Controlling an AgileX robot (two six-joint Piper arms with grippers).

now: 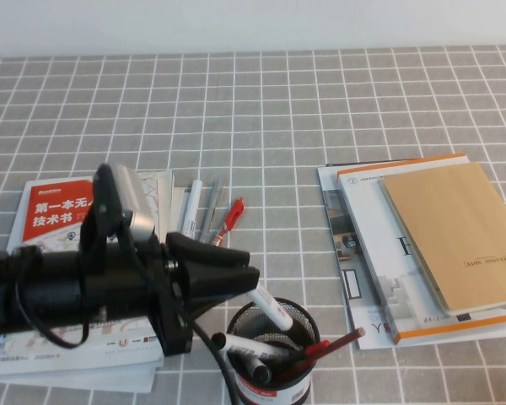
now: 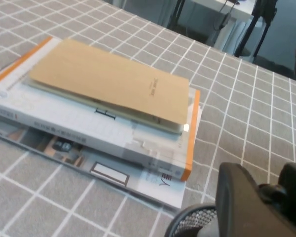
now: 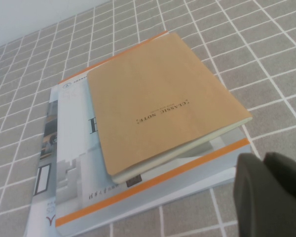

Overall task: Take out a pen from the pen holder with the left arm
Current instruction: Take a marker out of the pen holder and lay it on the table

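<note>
- The left gripper (image 1: 251, 275) reaches in from the left, low over the near edge of the table (image 1: 261, 110). Its tip is just above the black mesh pen holder (image 1: 309, 321).
- Its fingers look drawn together on the upper end of a white marker (image 1: 268, 309), which leans out of the holder toward them. The marker's lower part sits inside the cup among black markers and a red pen (image 1: 333, 344).
- Step in hand, as I judge it: the grasp is made, and the pull-out is not yet done.
- The next move calls for a lift along the marker's own slant, up and toward the left. That way it clears the rim without dragging the cup or the neighbouring pens; a light holder could tip.
- The right gripper (image 3: 269, 195) hangs above the table just off the corner of the book stack topped by a brown notebook (image 3: 163, 98). It looks to have no part in this step.
</note>
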